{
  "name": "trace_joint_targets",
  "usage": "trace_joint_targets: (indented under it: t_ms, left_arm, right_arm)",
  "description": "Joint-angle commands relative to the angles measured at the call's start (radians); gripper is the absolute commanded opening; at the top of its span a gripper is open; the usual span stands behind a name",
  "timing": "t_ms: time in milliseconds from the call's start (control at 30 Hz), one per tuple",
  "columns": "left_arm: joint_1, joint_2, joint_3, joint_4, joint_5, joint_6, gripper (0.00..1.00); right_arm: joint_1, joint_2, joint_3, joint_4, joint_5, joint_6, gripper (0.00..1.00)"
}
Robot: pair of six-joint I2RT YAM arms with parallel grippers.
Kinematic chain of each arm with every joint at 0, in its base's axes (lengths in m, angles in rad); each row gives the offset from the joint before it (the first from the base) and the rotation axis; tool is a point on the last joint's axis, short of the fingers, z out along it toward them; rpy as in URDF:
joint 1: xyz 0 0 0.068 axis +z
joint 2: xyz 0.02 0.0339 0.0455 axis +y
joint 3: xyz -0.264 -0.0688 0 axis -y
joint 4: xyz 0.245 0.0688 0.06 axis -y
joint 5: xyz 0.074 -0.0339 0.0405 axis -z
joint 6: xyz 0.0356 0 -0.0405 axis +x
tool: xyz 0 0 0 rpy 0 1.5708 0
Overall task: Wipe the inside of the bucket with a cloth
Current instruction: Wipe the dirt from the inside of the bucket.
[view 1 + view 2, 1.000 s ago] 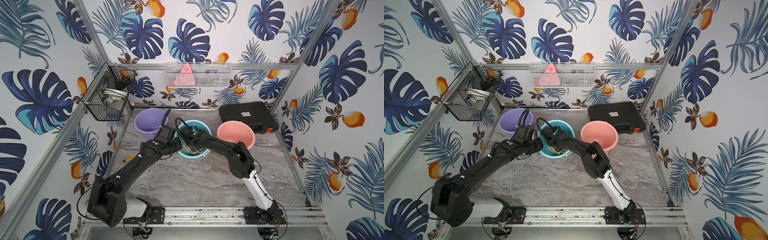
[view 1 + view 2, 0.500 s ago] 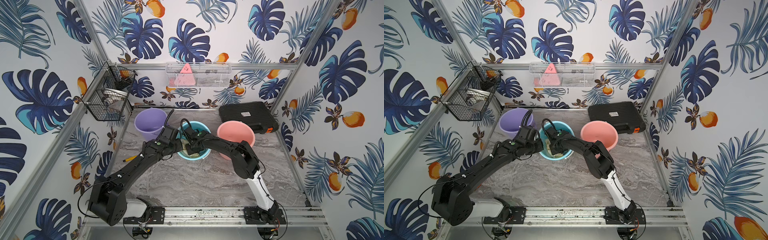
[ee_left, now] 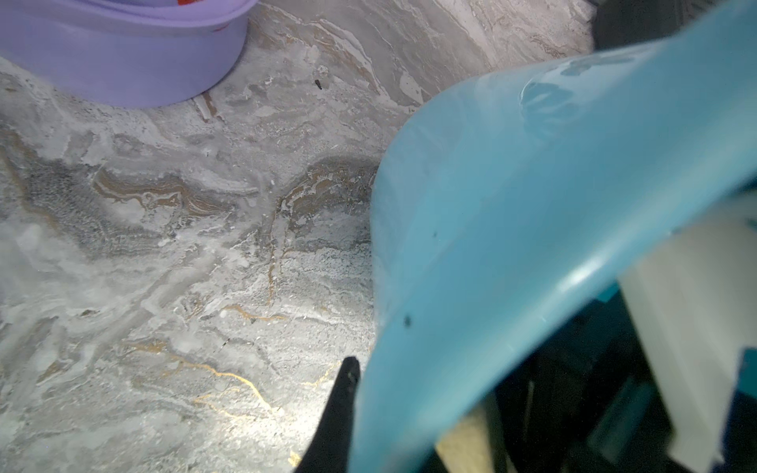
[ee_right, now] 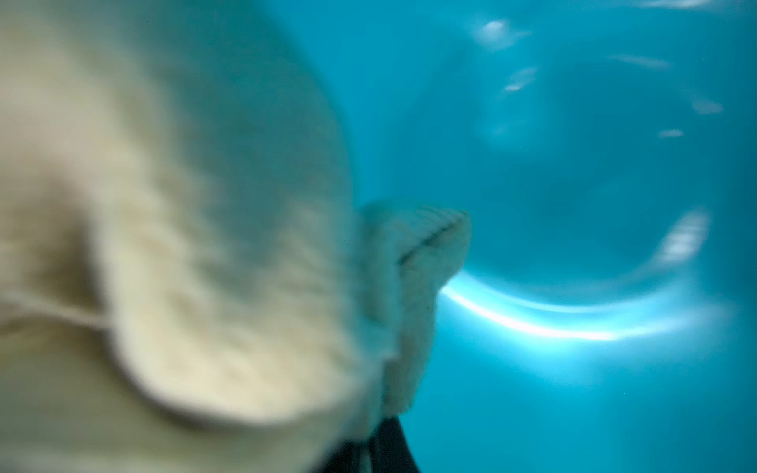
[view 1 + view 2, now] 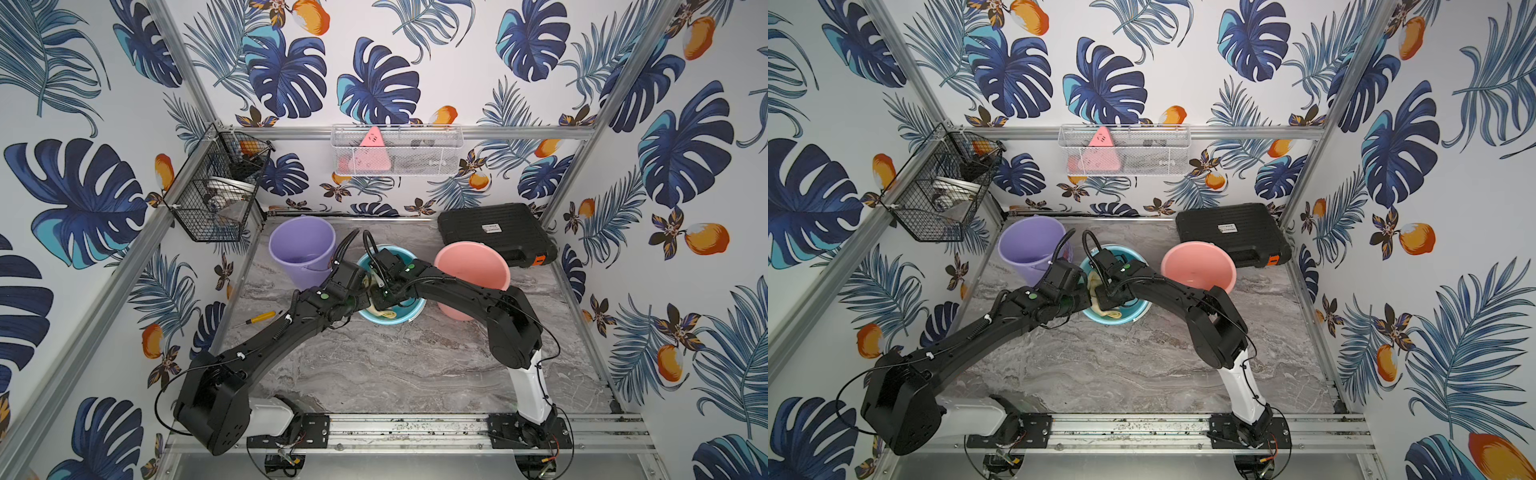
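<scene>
Nearest on the marble table, a yellow-handled screwdriver lies by the left wall. Both arms reach past it to the middle of the table.

There stands the blue bucket. Its mouth opens upward and seems tipped toward the near edge, since both top views show almost none of its outer wall. The cloth is inside it, bunched into a pale strip. Its long axis runs from the left side of the rim down the inner wall to the near side. In the right wrist view it drapes blurred across the teal interior.

The left gripper is pinched tight on the bucket's left rim. In the left wrist view one dark finger lies against the outside of the wall, and the other is hidden behind it. The right gripper reaches down into the bucket. It is closed on the cloth, with only one dark fingertip showing under the fabric.

Farther back, the purple bucket stands upright to the left, a strip of bare table between it and the blue one. The pink bucket stands to the right. The black case lies flat in the far right corner.
</scene>
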Motion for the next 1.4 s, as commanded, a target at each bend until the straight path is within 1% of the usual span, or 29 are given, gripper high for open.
trace_joint_targets:
  t_ms: [0, 133, 233, 300, 400, 467, 567, 667, 800, 867, 900, 933, 967, 1033, 1100, 1200, 1267, 1367]
  left_arm:
    - [-0.011, 0.001, -0.012, -0.087, -0.032, 0.010, 0.00]
    - [-0.016, -0.014, -0.031, -0.100, -0.038, 0.009, 0.00]
    - [-0.017, -0.035, -0.066, -0.089, -0.038, 0.013, 0.00]
    - [-0.018, -0.041, -0.084, -0.084, -0.029, 0.020, 0.00]
    - [-0.017, -0.055, -0.109, -0.077, -0.027, 0.022, 0.00]
    - [-0.018, -0.069, -0.122, -0.066, -0.028, 0.023, 0.00]
    - [-0.017, -0.071, -0.129, -0.055, -0.026, 0.037, 0.00]
    - [-0.017, -0.062, -0.120, -0.071, -0.029, 0.047, 0.00]
    - [-0.018, -0.073, -0.138, -0.047, -0.027, 0.033, 0.00]
    - [-0.018, -0.078, -0.141, -0.046, -0.022, 0.029, 0.00]
    - [-0.018, -0.082, -0.141, -0.049, -0.023, 0.024, 0.00]
    - [-0.018, -0.085, -0.139, -0.059, -0.025, 0.021, 0.00]
    - [-0.017, -0.090, -0.132, -0.075, -0.031, 0.018, 0.00]
    - [-0.017, -0.106, -0.127, -0.107, -0.048, 0.008, 0.00]
    - [-0.017, -0.129, -0.123, -0.130, -0.061, 0.000, 0.00]
    - [-0.017, -0.159, -0.109, -0.171, -0.068, -0.008, 0.00]
    - [-0.017, -0.177, -0.104, -0.186, -0.070, -0.008, 0.00]
    - [-0.017, -0.187, -0.088, -0.221, -0.072, -0.006, 0.00]
  right_arm:
    - [-0.003, 0.027, 0.034, -0.115, 0.270, 0.008, 0.00]
    - [-0.003, 0.031, 0.022, -0.072, 0.374, 0.002, 0.00]
    - [-0.003, 0.094, 0.091, -0.140, 0.456, 0.020, 0.00]
    - [-0.003, 0.145, 0.133, -0.186, 0.463, 0.037, 0.00]
    - [-0.002, 0.216, 0.173, -0.233, 0.400, 0.062, 0.00]
    - [0.002, 0.240, 0.185, -0.249, 0.342, 0.079, 0.00]
    - [0.006, 0.213, 0.134, -0.186, 0.180, 0.071, 0.00]
    - [0.007, 0.161, 0.054, -0.078, -0.025, 0.059, 0.00]
    - [0.007, 0.067, -0.048, 0.090, -0.315, 0.023, 0.00]
    - [0.006, 0.018, -0.095, 0.155, -0.389, 0.032, 0.00]
    - [0.007, -0.012, -0.122, 0.188, -0.401, 0.038, 0.00]
    - [0.007, -0.036, -0.142, 0.210, -0.396, 0.042, 0.00]
    - [0.007, -0.065, -0.165, 0.234, -0.363, 0.051, 0.00]
    - [0.007, -0.097, -0.168, 0.210, -0.226, 0.064, 0.00]
    - [0.006, -0.089, -0.123, 0.112, -0.050, 0.069, 0.00]
    - [0.009, -0.049, -0.032, -0.058, 0.161, 0.070, 0.00]
    - [0.008, -0.034, -0.005, -0.097, 0.267, 0.056, 0.00]
    - [0.009, -0.044, -0.001, -0.102, 0.371, 0.031, 0.00]
